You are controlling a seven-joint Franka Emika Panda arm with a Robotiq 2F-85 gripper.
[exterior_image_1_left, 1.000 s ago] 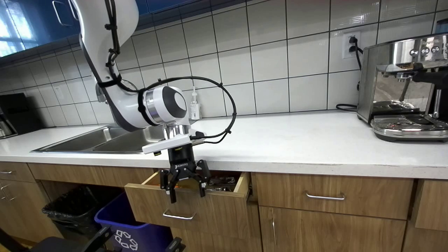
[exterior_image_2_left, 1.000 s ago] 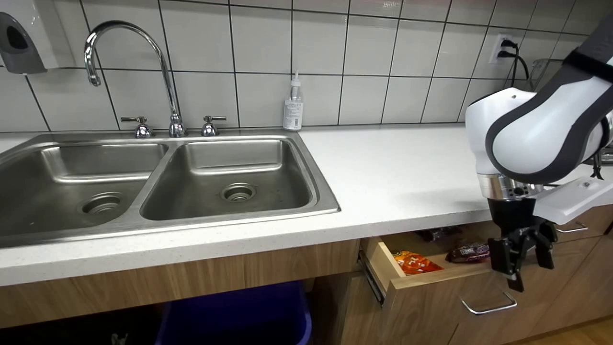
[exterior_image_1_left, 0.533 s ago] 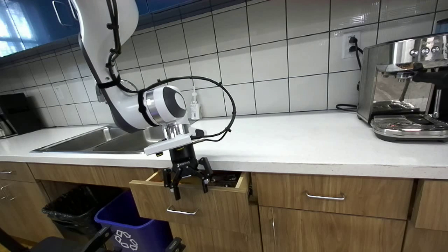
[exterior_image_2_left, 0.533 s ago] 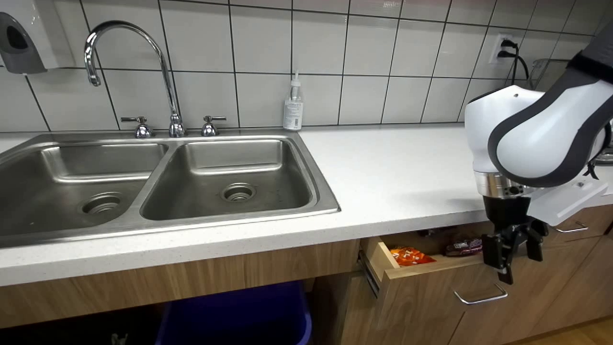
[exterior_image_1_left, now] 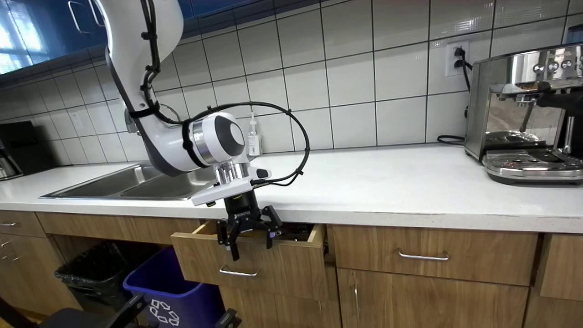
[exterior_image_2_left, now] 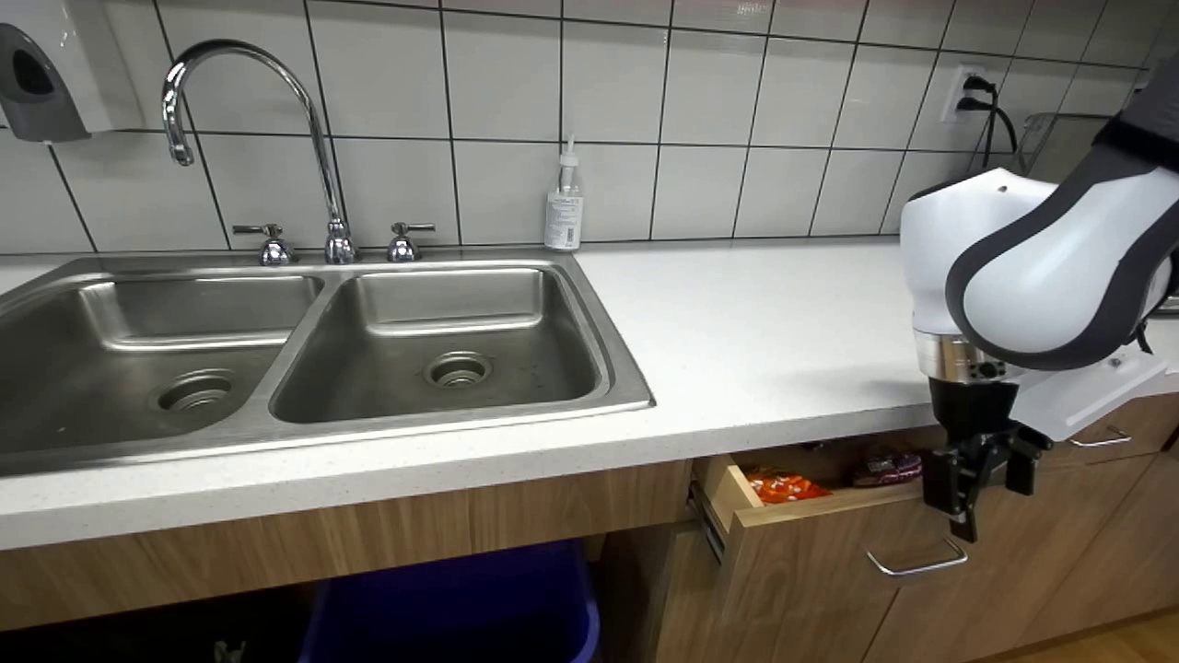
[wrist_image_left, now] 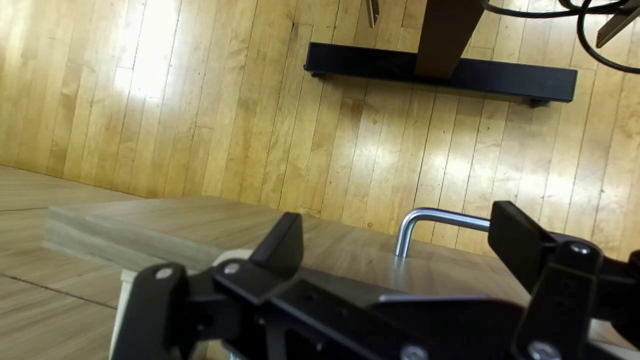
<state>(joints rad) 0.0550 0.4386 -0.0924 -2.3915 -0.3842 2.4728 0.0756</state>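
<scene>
My gripper (exterior_image_1_left: 252,251) is open with nothing between its fingers. It points down at the front of a partly open wooden drawer (exterior_image_1_left: 196,262). In the wrist view the spread fingers (wrist_image_left: 396,237) stand over the drawer front, with its silver handle (wrist_image_left: 445,217) beyond them. The handle shows below the fingers in both exterior views (exterior_image_1_left: 239,273) (exterior_image_2_left: 916,564). The gripper (exterior_image_2_left: 992,511) seems to press the drawer front, but contact is hard to tell. Inside the drawer lie an orange packet (exterior_image_2_left: 783,486) and a dark purple packet (exterior_image_2_left: 886,470); the rest of the contents is partly hidden.
The white countertop (exterior_image_1_left: 387,182) overhangs the drawer, close behind the gripper. A double sink (exterior_image_2_left: 442,368), a spray bottle (exterior_image_2_left: 564,207) and an espresso machine (exterior_image_1_left: 533,118) are on it. A blue recycling bin (exterior_image_1_left: 173,291) and a black bin (exterior_image_1_left: 98,269) stand below.
The drawer has slid inward, so less of its inside shows. The gripper has moved along with it toward the cabinet, staying open. The packets have moved back with the drawer.
</scene>
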